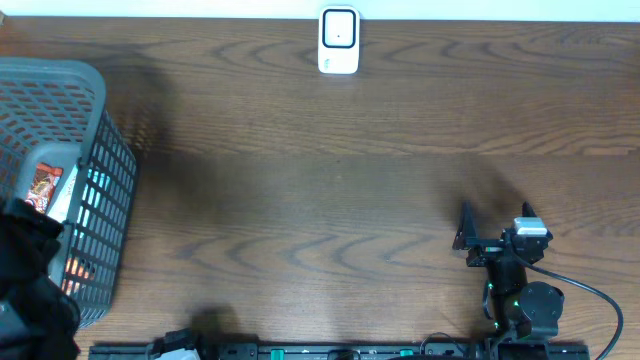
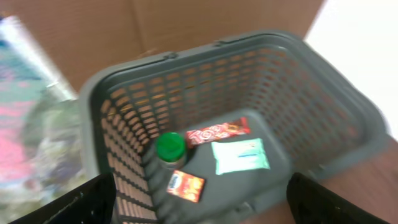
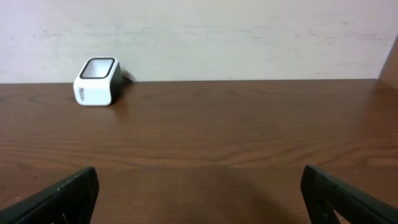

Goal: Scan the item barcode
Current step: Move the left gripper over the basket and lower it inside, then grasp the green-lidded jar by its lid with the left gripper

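Observation:
A grey mesh basket (image 2: 298, 81) fills the left wrist view. On its floor lie a green-capped bottle (image 2: 170, 148), a red bar wrapper (image 2: 217, 132), a pale teal packet (image 2: 240, 155) and a small orange-red packet (image 2: 185, 185). No barcode can be made out on any of them. My left gripper (image 2: 202, 208) hovers open above the basket's near end with nothing between its fingers. The white scanner (image 1: 339, 41) stands at the table's far edge and also shows as the scanner (image 3: 97, 81) in the right wrist view. My right gripper (image 1: 496, 222) rests open and empty at the near right, pointing at the far wall.
In the overhead view the basket (image 1: 100, 150) sits at the table's left edge, with my black left arm (image 1: 30, 265) over its near part. Brown cardboard and a colourful blurred surface lie beyond the basket. A pale wall backs the table behind the scanner.

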Controlling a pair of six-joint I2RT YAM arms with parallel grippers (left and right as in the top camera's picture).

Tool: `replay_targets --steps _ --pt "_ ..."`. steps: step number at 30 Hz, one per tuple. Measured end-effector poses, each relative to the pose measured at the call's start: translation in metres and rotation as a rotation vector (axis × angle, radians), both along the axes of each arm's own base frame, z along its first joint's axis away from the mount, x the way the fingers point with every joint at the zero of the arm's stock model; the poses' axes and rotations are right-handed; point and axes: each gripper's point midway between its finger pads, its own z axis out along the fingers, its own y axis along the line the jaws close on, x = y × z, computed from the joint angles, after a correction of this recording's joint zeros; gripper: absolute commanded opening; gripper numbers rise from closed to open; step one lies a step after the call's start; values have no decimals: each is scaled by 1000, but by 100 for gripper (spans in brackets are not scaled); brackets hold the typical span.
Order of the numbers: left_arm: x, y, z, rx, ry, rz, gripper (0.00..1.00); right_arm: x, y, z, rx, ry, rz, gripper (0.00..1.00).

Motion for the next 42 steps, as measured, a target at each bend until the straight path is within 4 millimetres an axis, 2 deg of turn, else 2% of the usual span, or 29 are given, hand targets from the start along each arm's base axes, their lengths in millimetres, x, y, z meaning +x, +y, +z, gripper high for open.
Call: replay_targets --steps 5,10,14,22,28,32,35,38,42 --pt "8 26 -19 -55 102 108 88 0 0 0 0 0 0 99" --pt "22 61 -64 -275 171 199 88 0 0 0 0 0 0 99" --pt "22 97 -109 -496 172 313 88 0 0 0 0 0 0 99" --pt "18 136 -149 -637 117 442 88 0 0 0 0 0 0 99" --pt "26 154 -201 -651 156 444 88 0 0 0 0 0 0 99" --pt "30 161 -238 -631 233 362 88 0 0 0 0 0 0 99" --pt "35 161 -258 -624 282 267 88 0 0 0 0 0 0 99" --pt "41 158 -270 -619 317 169 88 0 0 0 0 0 0 99" --pt "47 163 -269 -582 336 84 88 0 0 0 0 0 0 99"
